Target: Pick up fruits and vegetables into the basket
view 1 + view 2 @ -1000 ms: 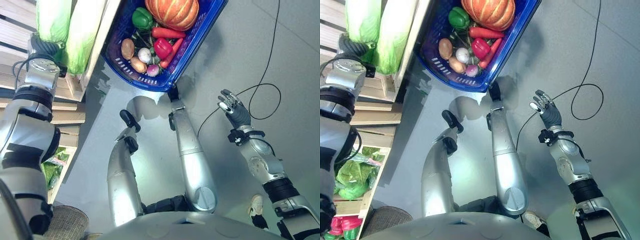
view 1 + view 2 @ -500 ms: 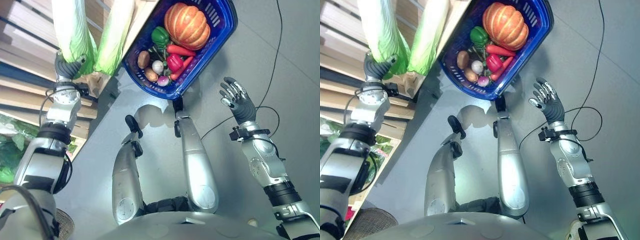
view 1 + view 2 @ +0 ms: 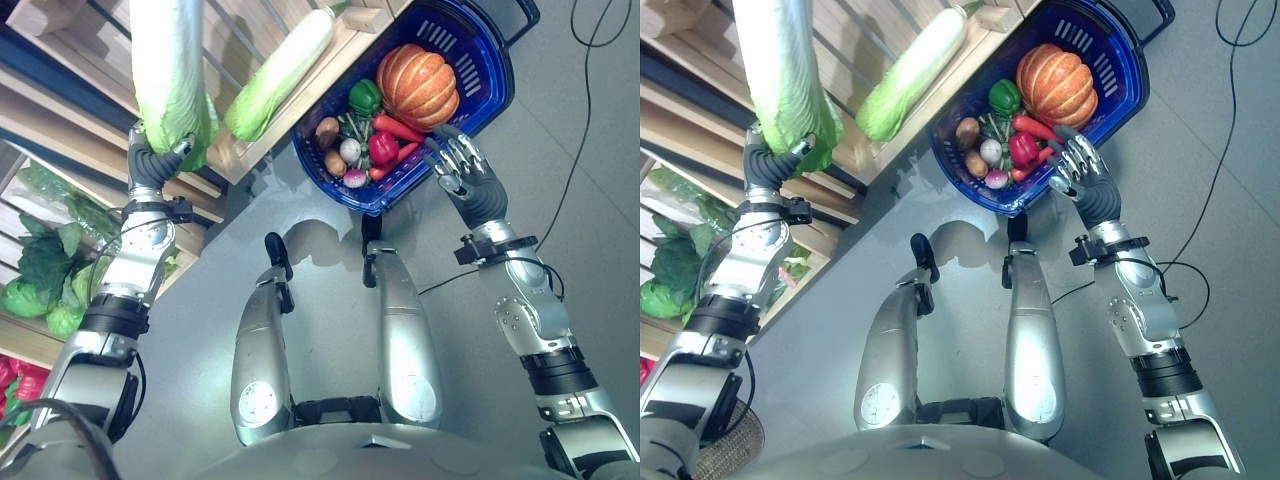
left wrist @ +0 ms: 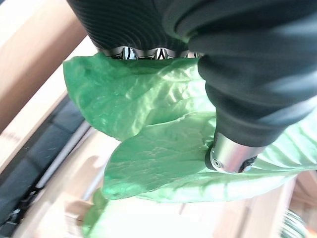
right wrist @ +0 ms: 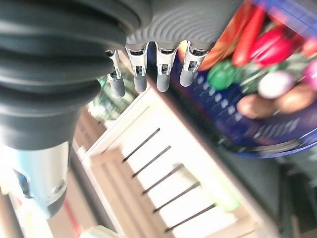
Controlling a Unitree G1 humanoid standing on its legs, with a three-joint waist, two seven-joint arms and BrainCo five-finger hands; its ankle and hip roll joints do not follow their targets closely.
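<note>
My left hand [image 3: 153,168] is shut on the leafy end of a long pale-green napa cabbage [image 3: 170,70], which is held up above the wooden shelf. In the left wrist view my thumb [image 4: 247,99] curls over its green leaves [image 4: 158,129]. A second cabbage [image 3: 282,72] lies on the shelf board beside it. The blue basket [image 3: 485,65] sits on the floor and holds a pumpkin [image 3: 418,85], a green pepper [image 3: 365,97], a red pepper [image 3: 383,147], carrots, a potato [image 3: 327,130] and small bulbs. My right hand [image 3: 468,188] is open at the basket's near rim, fingers [image 5: 158,74] straight.
Wooden slatted shelves [image 3: 70,20] run along the left side. Bagged leafy greens [image 3: 40,280] lie on a lower shelf, with red produce [image 3: 8,380] below them. The basket's black handle sticks out at its far end. Grey floor lies to the right.
The camera has swung, shifting the whole picture. My right hand has risen from the open floor to the basket's rim. My left hand stays shut on the cabbage.
</note>
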